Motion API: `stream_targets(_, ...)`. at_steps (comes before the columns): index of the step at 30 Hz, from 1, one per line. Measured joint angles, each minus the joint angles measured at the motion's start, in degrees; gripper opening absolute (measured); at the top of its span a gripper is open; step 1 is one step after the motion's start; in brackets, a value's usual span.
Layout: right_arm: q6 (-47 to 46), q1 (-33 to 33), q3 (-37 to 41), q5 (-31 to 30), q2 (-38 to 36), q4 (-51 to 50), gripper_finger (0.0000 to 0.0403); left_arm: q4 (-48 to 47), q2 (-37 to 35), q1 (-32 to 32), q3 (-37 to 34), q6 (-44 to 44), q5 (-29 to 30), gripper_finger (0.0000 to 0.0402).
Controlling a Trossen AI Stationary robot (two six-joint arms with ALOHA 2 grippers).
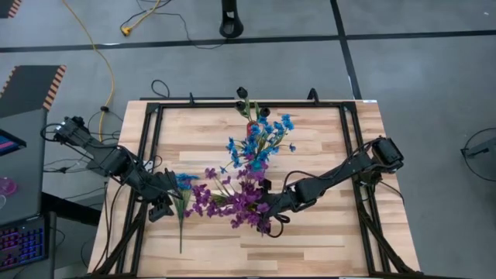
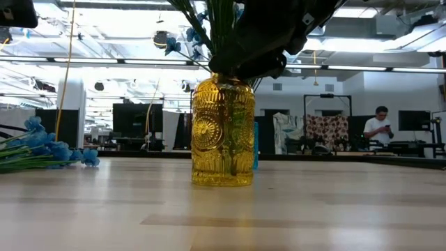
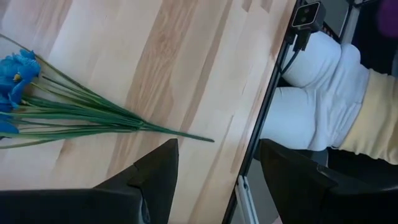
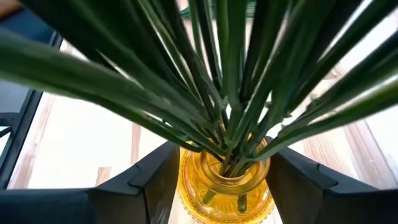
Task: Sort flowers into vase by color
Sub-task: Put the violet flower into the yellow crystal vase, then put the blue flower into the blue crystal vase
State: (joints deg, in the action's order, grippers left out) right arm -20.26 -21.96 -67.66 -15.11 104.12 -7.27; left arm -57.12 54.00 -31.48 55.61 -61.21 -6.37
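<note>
Overhead, right gripper (image 4: pixel 221 180) spread, apparently straddling the yellow vase (image 4: pixel 225 183) neck, left gripper (image 3: pixel 217 180) spread beside blue flowers (image 3: pixel 15 84).

The embossed yellow glass vase (image 2: pixel 223 131) stands mid-table, its mouth crowded with splayed green stems (image 4: pixel 230 106) and its top covered by spreading purple blooms (image 1: pixel 244 198), so little room is left to enter from above. The right gripper (image 4: pixel 224 186) straddles the vase neck with its fingers apart (one on each side), blocking that approach. Left of the vase, one blue sprig (image 1: pixel 183 203) lies flat by the left gripper (image 1: pixel 160 208); the light wooden tabletop (image 1: pixel 325 232) towards the near and right edges is bare.
</note>
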Motion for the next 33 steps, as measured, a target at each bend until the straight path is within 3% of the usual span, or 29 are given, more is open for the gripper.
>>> stream_targets(15, 0.12, 0.28, 0.25, 0.84, -9.55, -15.98, 0.0256, 1.84, -0.01, 0.00, 0.00, 2.65, 2.26, 0.0212)
stream_targets(33, -0.81, 0.17, 0.09, 1.75, -12.45, -27.35, 0.0256, 1.50, -0.02, 0.02, 0.01, 1.32, 4.22, 0.0212)
